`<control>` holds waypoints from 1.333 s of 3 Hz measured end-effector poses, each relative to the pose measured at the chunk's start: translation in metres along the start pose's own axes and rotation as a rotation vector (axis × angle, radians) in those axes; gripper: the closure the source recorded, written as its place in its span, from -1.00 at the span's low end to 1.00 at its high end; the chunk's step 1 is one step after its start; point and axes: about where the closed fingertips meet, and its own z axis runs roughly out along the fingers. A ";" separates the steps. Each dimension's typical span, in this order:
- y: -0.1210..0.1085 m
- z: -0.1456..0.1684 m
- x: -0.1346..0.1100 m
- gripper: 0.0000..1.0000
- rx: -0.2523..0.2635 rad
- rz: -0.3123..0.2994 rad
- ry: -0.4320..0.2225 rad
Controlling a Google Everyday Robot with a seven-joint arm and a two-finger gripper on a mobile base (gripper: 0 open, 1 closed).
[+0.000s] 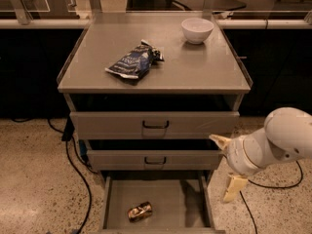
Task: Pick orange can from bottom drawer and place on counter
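Note:
The orange can (140, 211) lies on its side in the open bottom drawer (190, 206), left of the drawer's middle. The counter (180, 65) is the flat grey top of the cabinet above. My gripper (226, 167) is at the right of the cabinet, level with the middle drawer and just outside the bottom drawer's right wall. Its two cream fingers (235, 187) stand wide apart, one up near the middle drawer front and one down by the floor. It holds nothing. The can is to its lower left, apart from it.
A dark blue foil snack bag (133, 60) lies on the counter's left half and a white bowl (197, 29) stands at its back right. Two upper drawers with dark handles (155, 125) are closed. Black cables (73, 169) run over the speckled floor left and right.

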 end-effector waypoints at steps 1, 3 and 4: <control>0.008 0.015 0.006 -1.00 -0.008 0.008 0.001; 0.019 0.089 0.021 -1.00 -0.019 -0.020 -0.061; 0.019 0.134 0.023 -1.00 -0.034 -0.039 -0.096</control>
